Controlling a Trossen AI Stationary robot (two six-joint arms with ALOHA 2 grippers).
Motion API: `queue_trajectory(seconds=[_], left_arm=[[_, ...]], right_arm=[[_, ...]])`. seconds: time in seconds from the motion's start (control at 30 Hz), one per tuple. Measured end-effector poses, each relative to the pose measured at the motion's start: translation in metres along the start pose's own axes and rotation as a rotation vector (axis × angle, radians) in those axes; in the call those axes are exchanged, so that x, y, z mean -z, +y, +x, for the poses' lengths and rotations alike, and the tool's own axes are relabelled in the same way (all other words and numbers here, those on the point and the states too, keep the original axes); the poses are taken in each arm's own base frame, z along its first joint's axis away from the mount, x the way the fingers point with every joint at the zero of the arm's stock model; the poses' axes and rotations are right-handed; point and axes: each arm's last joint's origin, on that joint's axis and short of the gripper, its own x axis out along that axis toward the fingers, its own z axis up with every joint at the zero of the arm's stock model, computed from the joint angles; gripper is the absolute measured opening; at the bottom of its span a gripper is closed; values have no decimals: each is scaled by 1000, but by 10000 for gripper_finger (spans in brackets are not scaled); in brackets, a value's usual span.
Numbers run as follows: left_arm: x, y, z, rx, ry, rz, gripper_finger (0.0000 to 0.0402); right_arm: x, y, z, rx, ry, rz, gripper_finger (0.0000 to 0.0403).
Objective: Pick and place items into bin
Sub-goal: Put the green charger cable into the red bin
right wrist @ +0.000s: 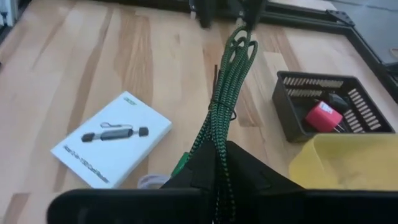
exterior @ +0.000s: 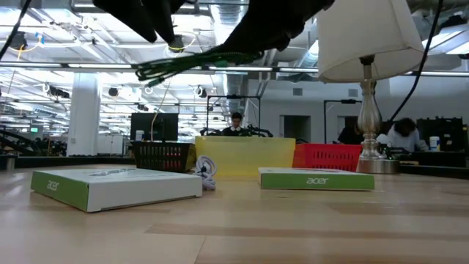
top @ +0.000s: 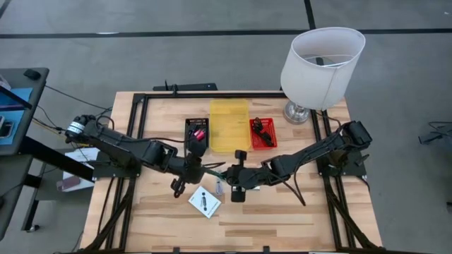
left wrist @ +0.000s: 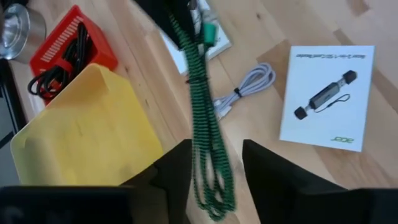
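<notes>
I log: green braided cord (right wrist: 219,124) aloft mid-tabletop, strung between both grippers. Right gripper (right wrist: 214,167) jaws clamped on cord. Left gripper (left wrist: 214,163) jaws parted, cord hanging between, at 9 o'clock of the right one. White box (left wrist: 329,96) below, lettering "acer". Yellow bin (top: 229,125) at 12 o'clock.
</notes>
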Motion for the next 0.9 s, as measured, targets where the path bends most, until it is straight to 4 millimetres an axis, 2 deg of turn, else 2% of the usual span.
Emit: queue_trajectory(seconds=[0.1,0.23,0.53,0.9], left_arm=[[-1,-4,-1,-3,-2,6,151],[-3,-9,-3,1,-7,3,158],[-6,-18,-5,15,-18,-1,152],[-6,-19,-5,17,-19,-20,148]], right_arm=[[4,-2,0,37,33,-14,8],[10,-9,1,125,97,-9,18],[31,-33,0,410,265,40,13],[51,-47,-12,641,390,89,9]])
